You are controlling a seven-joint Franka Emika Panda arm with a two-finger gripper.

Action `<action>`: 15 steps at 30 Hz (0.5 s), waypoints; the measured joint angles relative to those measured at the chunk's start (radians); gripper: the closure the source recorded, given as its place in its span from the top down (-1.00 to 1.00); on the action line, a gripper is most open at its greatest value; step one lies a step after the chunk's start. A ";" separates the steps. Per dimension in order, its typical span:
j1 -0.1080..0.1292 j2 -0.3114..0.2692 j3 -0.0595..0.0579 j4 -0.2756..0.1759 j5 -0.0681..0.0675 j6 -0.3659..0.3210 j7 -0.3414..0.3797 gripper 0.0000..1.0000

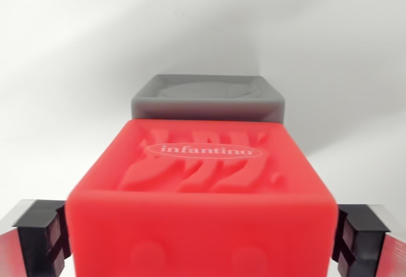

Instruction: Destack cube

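Observation:
A red soft cube [202,182] with a raised "infantino" logo on its top face fills the lower middle of the wrist view. My gripper [202,242] straddles it. The black left finger pad [45,236] and the right one [356,236] press flush against the cube's two sides, so the gripper is shut on it. Just beyond the red cube, a grey cube [208,99] shows its recessed top and front edge. The red cube hides the grey cube's lower part, so I cannot tell whether the two touch.
A plain white surface [76,68] surrounds both cubes, with a soft shadow falling to the wrist view's right of the grey cube. No other objects are in view.

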 joint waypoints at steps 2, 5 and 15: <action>0.000 0.000 0.000 0.000 0.000 0.000 0.000 -1.00; 0.000 0.000 0.000 0.000 0.000 0.000 0.000 -1.00; 0.000 0.000 0.000 0.000 0.000 0.000 0.000 -1.00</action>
